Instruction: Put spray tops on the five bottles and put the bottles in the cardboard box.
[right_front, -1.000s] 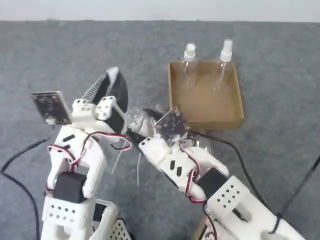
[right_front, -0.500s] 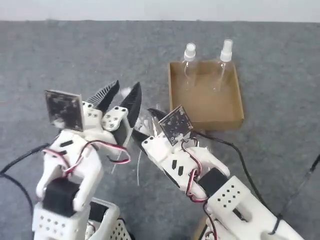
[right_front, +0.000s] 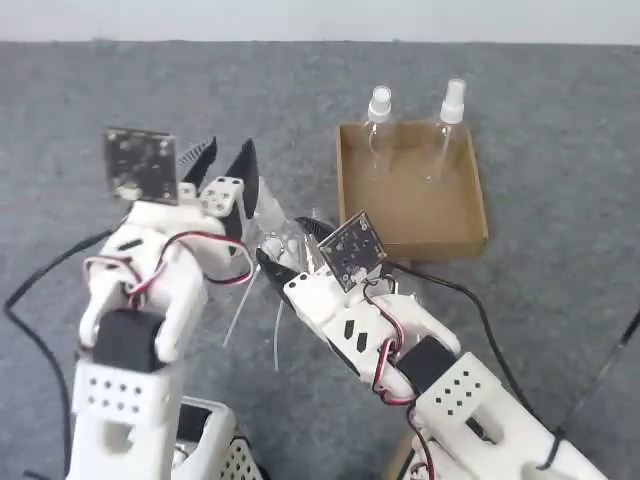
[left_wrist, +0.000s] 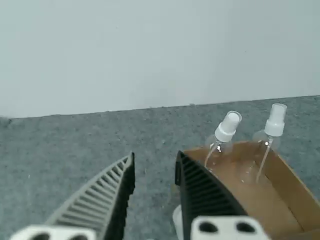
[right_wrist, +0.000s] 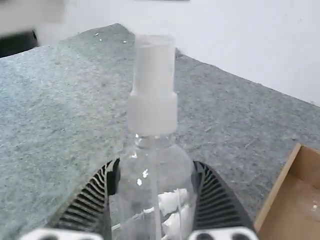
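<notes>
Gripping a clear bottle (right_wrist: 152, 180) at its shoulder, the right gripper (right_wrist: 155, 167) is clamped shut on it, with one ribbed finger pressed against each side. A white spray top (right_wrist: 152, 85) sits on the bottle's neck and projects past the fingertips, away from the wrist. A thin tube runs down inside the bottle. The frames do not settle whether the bottle is upright or tilted.

The left gripper (left_wrist: 154, 159) is released. Its pale finger and dark finger stand apart, grey carpet (right_front: 120, 90) shows through the gap, and nothing lies between them. In the high view it sits just beside the right gripper, with its fingertips close to the spray-top end of the bottle. Contact between the two cannot be confirmed.

The box (right_front: 412, 215) lies on the carpet ahead of the left gripper and off to its right. It is near the right gripper's right side and not touching it. Two capped bottles (right_front: 379, 120) stand upright inside the box against the wall farthest from both grippers. They are side by side but apart, and each carries a white spray top.

Two thin pale stems (right_front: 236, 318) lie loose on the carpet behind the fingertips of both grippers, between the two arms. A black cable (right_front: 480, 310) runs along the carpet on the right arm's outer side, well behind its gripper.
</notes>
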